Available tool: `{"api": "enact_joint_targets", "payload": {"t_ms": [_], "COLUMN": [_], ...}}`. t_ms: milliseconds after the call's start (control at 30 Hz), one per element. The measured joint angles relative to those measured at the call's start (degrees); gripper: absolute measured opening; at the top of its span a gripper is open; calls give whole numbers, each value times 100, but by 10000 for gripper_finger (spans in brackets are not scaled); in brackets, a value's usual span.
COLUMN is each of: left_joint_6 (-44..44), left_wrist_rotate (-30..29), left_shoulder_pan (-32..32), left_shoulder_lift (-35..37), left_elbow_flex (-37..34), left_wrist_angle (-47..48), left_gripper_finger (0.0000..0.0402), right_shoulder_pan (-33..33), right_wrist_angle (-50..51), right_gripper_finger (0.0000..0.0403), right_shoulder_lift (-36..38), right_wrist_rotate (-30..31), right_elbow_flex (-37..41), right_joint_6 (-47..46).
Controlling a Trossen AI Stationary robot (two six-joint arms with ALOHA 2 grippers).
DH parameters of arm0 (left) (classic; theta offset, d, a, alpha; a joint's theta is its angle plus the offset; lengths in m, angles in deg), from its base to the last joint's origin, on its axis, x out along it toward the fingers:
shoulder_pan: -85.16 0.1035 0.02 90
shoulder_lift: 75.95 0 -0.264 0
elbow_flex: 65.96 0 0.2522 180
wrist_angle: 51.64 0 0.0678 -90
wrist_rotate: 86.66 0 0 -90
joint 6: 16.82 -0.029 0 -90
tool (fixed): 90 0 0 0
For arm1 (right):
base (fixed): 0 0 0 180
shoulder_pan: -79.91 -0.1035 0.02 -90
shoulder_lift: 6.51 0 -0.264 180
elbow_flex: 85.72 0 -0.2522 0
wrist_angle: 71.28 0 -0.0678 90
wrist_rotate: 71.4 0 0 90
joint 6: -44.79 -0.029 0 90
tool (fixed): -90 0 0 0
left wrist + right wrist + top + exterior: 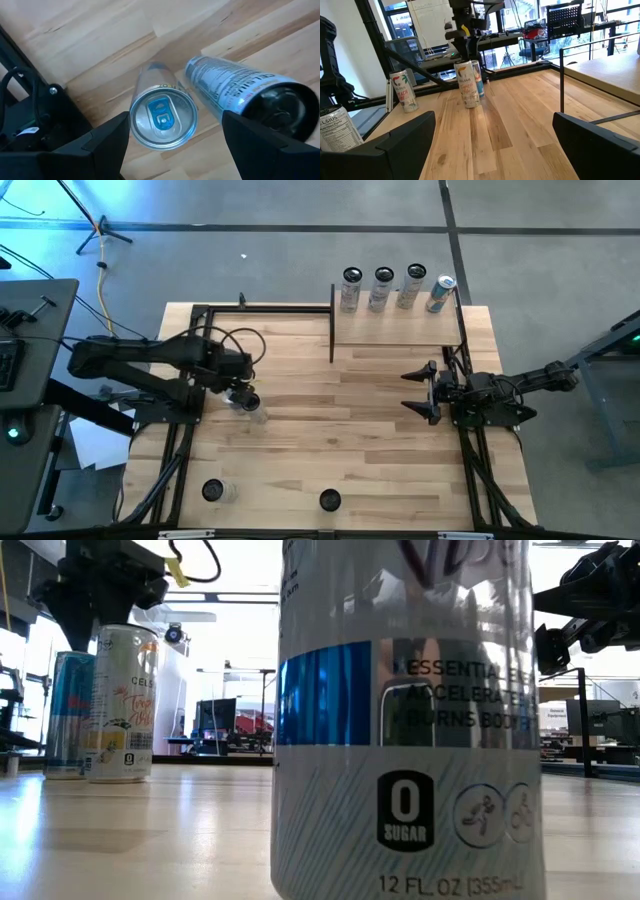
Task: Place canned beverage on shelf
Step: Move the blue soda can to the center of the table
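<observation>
My left gripper (172,145) points down, open, right above a slim silver can with a blue tab (162,117). Its fingers stand on either side of the can's top without touching. This can stands upright on the tabletop next to a white Celsius can with a black top (250,95). The low view shows the pair, the blue-silver can (65,715) and the white can (122,705), under the gripper (100,600). The shelf (395,330) at the far right bears several upright cans (382,288) along its far edge. My right gripper (425,390) waits open and level near the shelf.
Two more cans stand near the table's front edge (212,491) (329,500); the second fills the low view (410,720). A black metal frame (265,307) runs along the far edge, and thin black posts (332,320) carry the shelf.
</observation>
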Motion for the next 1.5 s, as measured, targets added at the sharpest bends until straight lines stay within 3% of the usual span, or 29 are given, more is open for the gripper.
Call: {"api": "enact_joint_targets", "payload": {"t_ms": [1033,1500], "left_joint_6": [194,308], "left_wrist_rotate": [279,174], "left_shoulder_pan": [94,90], "left_shoulder_lift": [-275,-278], "left_elbow_flex": [4,-108], "left_wrist_angle": [179,206], "left_gripper_finger": [290,322], "right_shoulder_pan": [-2,-2], "right_wrist_angle": [0,0], "right_gripper_finger": [389,389], "right_shoulder_lift": [0,0], "right_wrist_rotate": [28,24], "right_elbow_flex": [0,0], "right_joint_6": [0,0]}}
